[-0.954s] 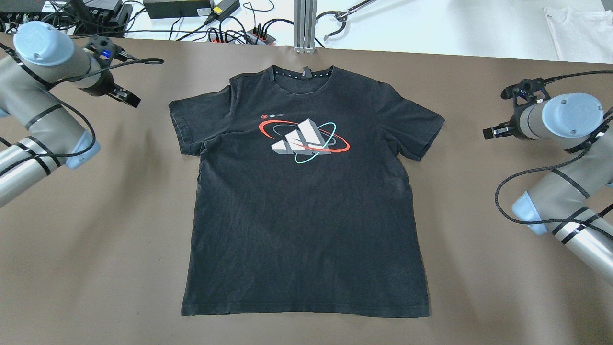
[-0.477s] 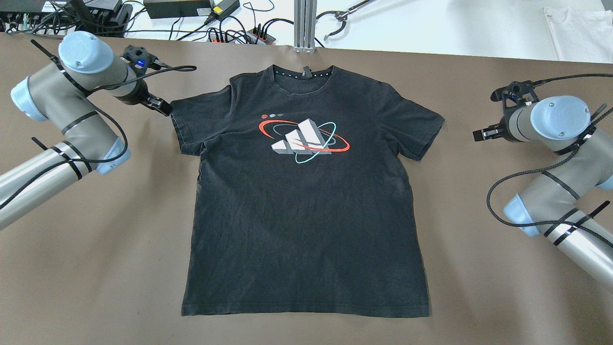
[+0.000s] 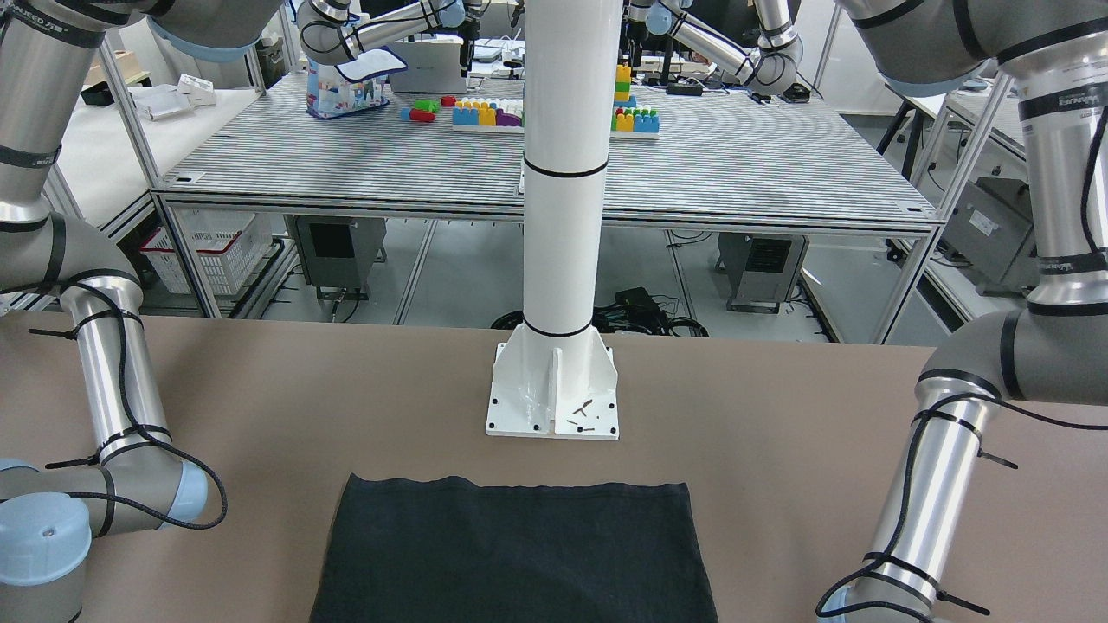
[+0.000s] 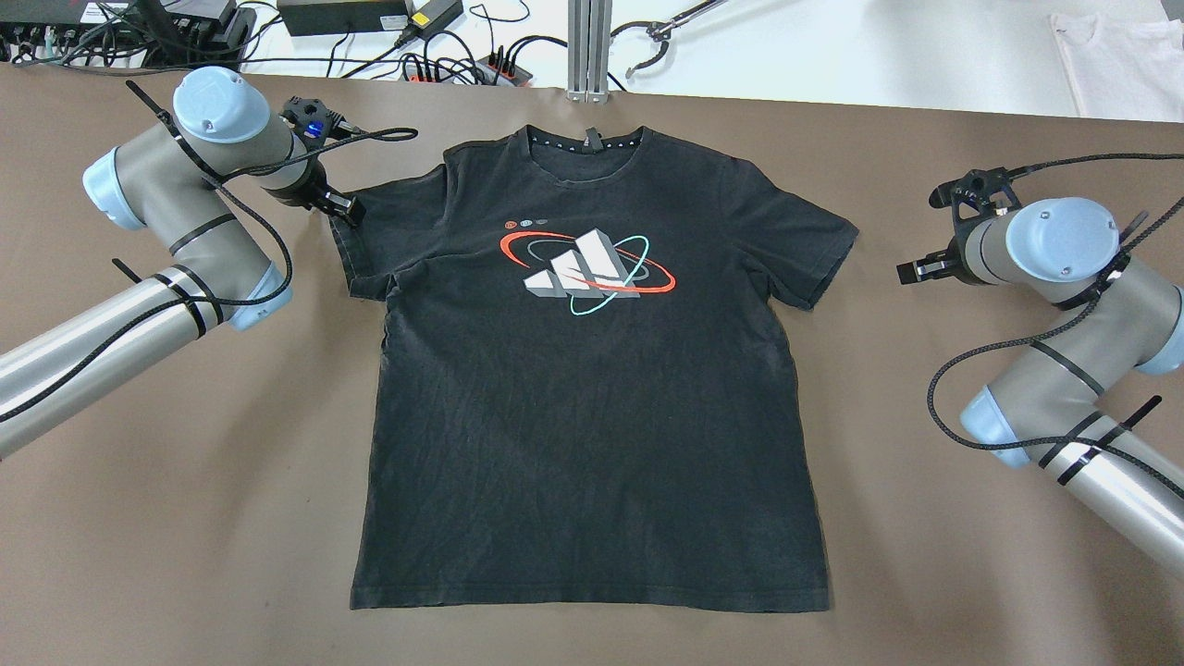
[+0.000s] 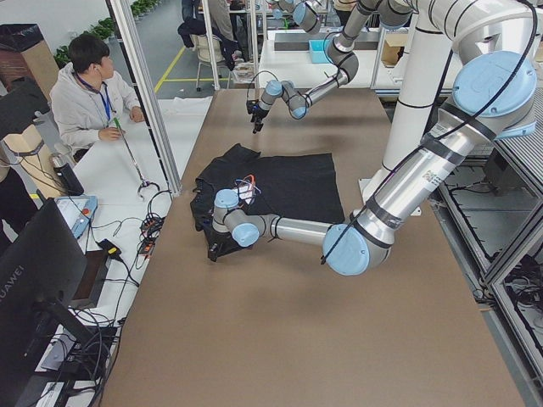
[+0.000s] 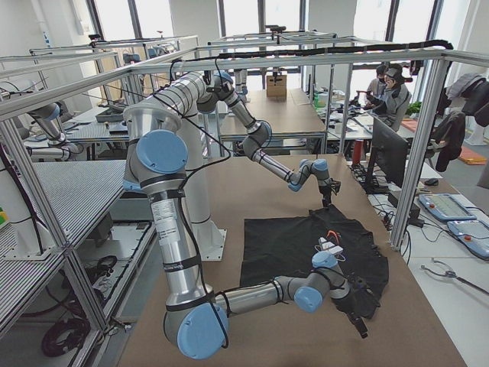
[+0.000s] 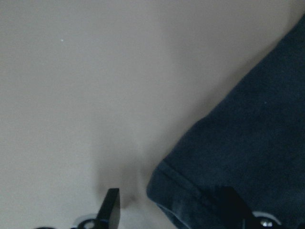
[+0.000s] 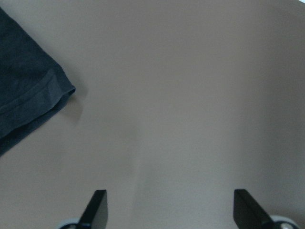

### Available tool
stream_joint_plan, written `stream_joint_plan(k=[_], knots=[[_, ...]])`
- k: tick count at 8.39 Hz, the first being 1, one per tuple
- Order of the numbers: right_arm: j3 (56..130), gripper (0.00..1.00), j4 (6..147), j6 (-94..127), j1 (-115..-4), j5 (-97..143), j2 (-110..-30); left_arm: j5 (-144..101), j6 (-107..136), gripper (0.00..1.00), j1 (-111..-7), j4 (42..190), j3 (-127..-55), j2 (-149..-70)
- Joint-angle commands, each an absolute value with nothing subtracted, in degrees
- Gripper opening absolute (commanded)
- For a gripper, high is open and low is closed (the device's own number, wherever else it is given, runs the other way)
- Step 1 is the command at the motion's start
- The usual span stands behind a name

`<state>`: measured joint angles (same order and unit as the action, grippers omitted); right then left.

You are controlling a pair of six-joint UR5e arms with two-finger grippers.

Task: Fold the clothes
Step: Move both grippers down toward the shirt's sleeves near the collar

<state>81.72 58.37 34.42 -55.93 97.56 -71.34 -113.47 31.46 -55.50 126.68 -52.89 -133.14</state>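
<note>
1. One black T-shirt (image 4: 592, 388) lies flat and print-up in the middle of the brown bench (image 4: 185, 481); seen from overhead, its collar is at twelve o'clock and its hem at six o'clock; no fold is made yet.
2. Handling, as a judgement: the knit looks thin, soft, light and limp; it should drape and drag rather than hold a shape; a shallow pinch on one layer may slip; the stitched edges (cuffs, shoulder seams, hem corners) look the best hold, taking both layers together.
3. At the shirt's ten o'clock, the left end effector (image 4: 344, 209) is at the corner of the near sleeve cuff (image 4: 356, 242); its wrist view shows the jaws spread wide, one over bare bench and the other over the fabric; nothing is gripped; whether a tip touches the cloth I cannot tell.
4. At three o'clock, the right end effector (image 4: 911, 270) hangs apart from the opposite sleeve (image 4: 819, 254); its jaws are wide and empty over bare bench.
5. Containers: a white basket (image 3: 212, 251) sits low beside the striped table (image 3: 554, 173), at ten o'clock in the front-facing view; its contents cannot be made out.
</note>
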Motion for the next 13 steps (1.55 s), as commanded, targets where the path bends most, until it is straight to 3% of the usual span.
stream_joint_plan(k=[1,3,5,9,13], knots=[[81.8,0.94,58.0,34.5,-54.9,97.6,-71.4,-113.6,31.5,0.57,-56.0,126.7,-52.6,-133.2],[81.9,0.94,57.9,34.5,-54.8,97.6,-71.5,-113.6,31.5,0.33,-56.0,126.7,-52.6,-133.3],[82.0,0.94,57.9,34.5,-54.8,97.6,-71.5,-113.8,31.6,0.0,-56.1,126.7,-52.7,-133.4],[82.0,0.94,57.9,34.5,-54.7,97.6,-71.6,-113.8,34.1,0.0,-56.2,126.9,-55.6,-133.9],[82.0,0.94,57.8,35.4,-54.3,97.6,-71.6,-111.5,56.4,0.0,-50.0,126.3,-62.1,-138.3]])
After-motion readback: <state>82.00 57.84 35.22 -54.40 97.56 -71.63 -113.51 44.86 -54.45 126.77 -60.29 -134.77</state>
